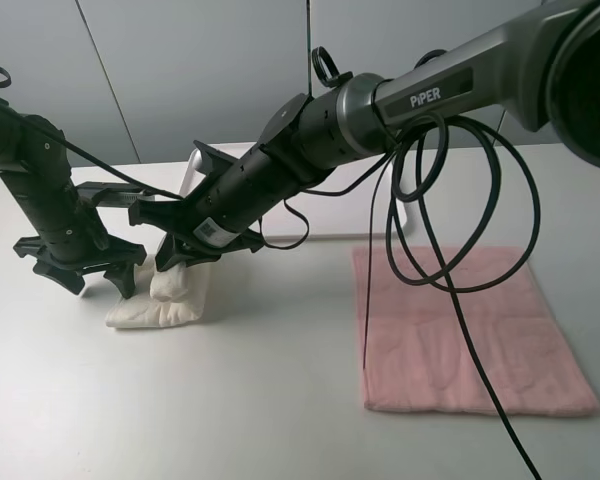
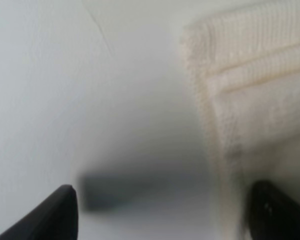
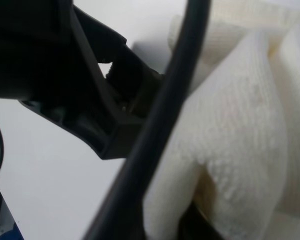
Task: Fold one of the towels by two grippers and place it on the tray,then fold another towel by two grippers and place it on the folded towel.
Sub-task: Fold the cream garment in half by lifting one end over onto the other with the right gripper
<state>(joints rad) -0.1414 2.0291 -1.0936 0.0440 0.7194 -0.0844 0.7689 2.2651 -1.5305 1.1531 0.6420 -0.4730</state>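
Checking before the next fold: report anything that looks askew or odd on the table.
The cream towel is a lumpy, uneven bundle, one end held up by the shut right gripper. Loose black cables from that arm dangle over the flat pink towel.

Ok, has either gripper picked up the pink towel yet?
No, the pink towel lies flat on the table, while the left gripper and right gripper are both by the cream towel.

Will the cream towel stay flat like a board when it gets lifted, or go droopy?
Probably droopy: where the right tool pinches the cream towel, the cloth bunches and sags in soft folds. Its fuzzy looped surface likely grips rather than slips.
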